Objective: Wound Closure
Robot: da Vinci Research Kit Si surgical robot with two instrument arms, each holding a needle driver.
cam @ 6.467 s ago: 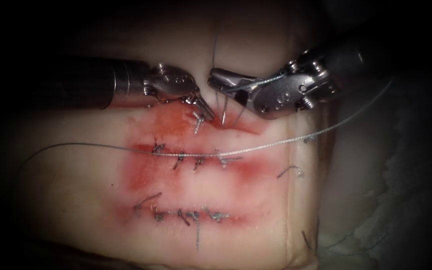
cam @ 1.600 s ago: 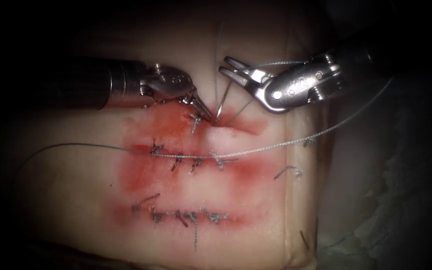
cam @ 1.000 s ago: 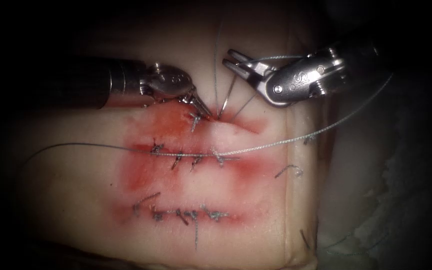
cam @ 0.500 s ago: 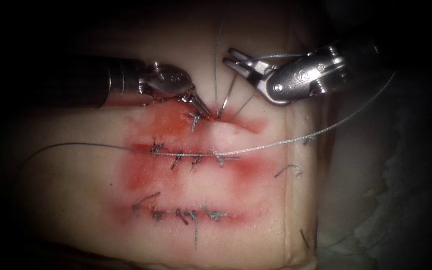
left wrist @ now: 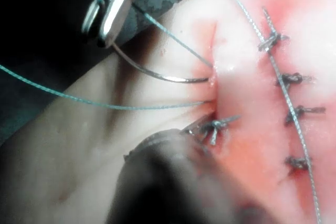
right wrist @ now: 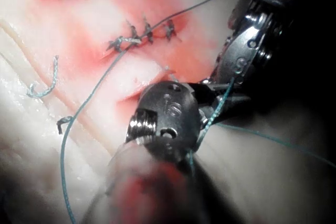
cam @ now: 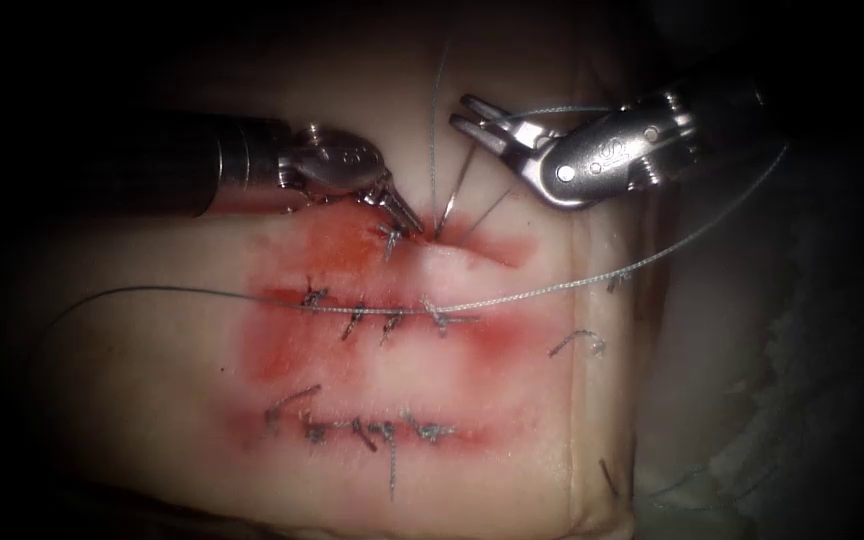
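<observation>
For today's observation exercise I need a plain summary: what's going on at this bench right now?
The curved needle has its point in the tissue at the left end of the cut. Its back end is by the right tool, whose open jaws hold nothing. Thread drapes over that tool and across the tissue. The left tool has its tip at the tissue just left of the needle; whether it grips anything is unclear.

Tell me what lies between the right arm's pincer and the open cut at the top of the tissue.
In the endoscope view, the needle and two thread strands bridge the right pincer and the cut; its point end is in the tissue.
</observation>
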